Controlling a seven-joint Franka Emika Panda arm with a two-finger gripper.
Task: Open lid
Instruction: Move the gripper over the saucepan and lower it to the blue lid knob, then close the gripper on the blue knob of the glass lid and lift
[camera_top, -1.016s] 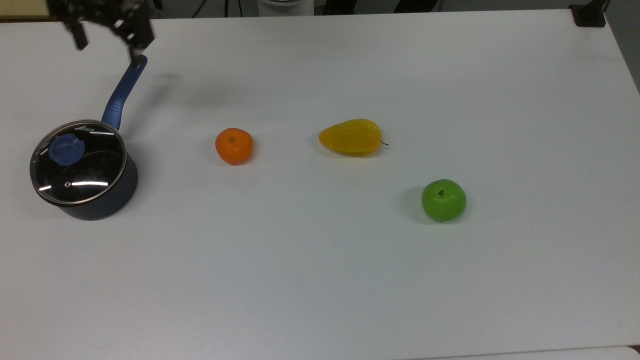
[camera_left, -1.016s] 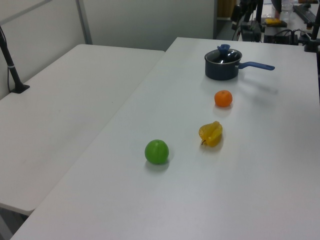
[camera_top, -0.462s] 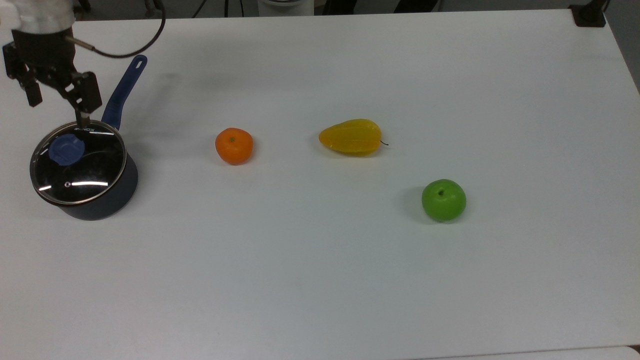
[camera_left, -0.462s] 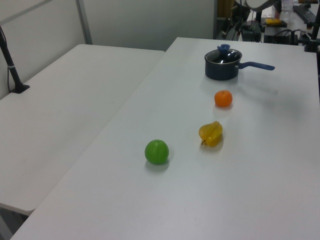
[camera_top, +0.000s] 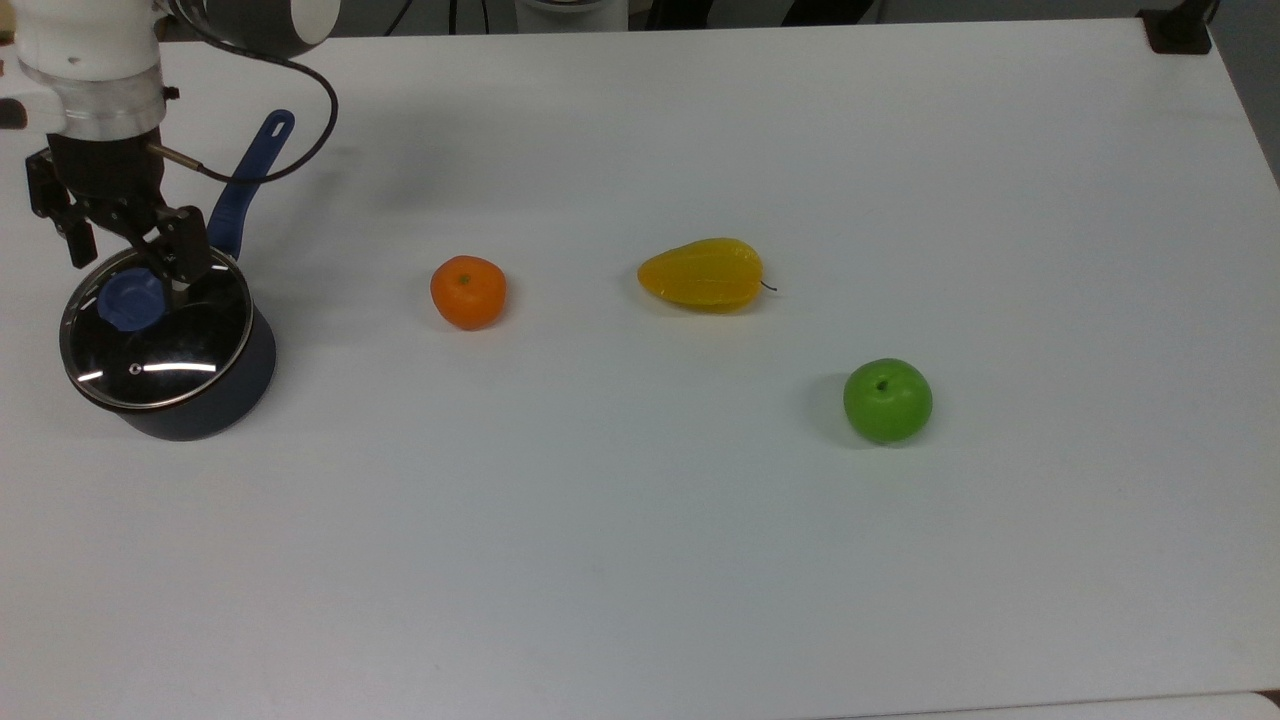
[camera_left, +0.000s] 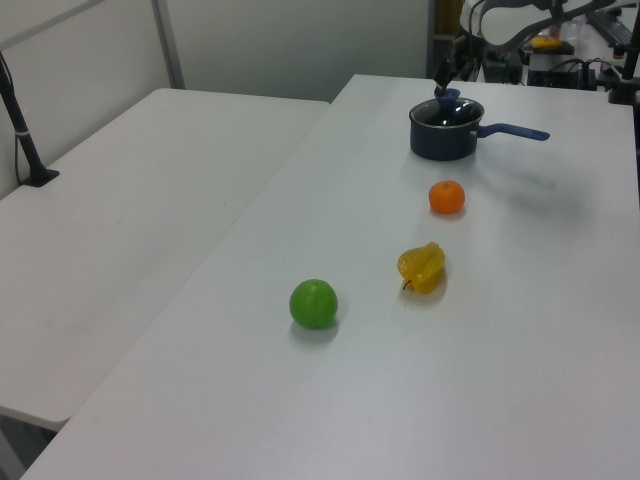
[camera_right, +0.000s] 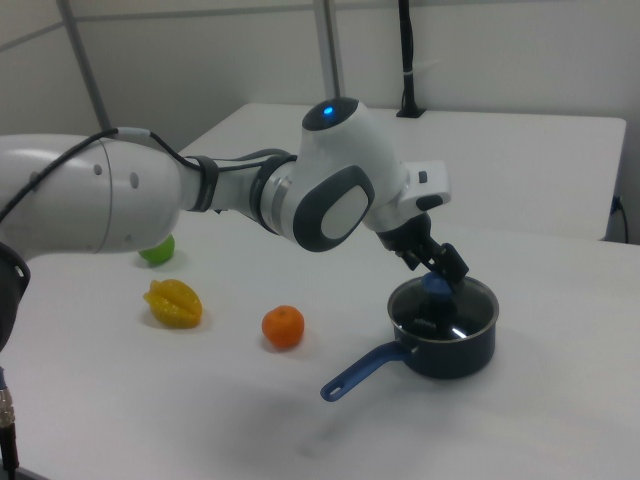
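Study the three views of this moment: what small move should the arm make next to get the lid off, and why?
Probably a short descent until the fingers bracket the knob, then a close. The lid sits flat on the saucepan, and in the top view the open gripper straddles the knob, while the right view suggests it is just above it. Nothing is gripped yet.

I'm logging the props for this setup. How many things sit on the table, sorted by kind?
Fruit: 3, namely the orange, the yellow starfruit and the green apple
Cookware: 2, namely the saucepan and the lid resting on it
Total: 5
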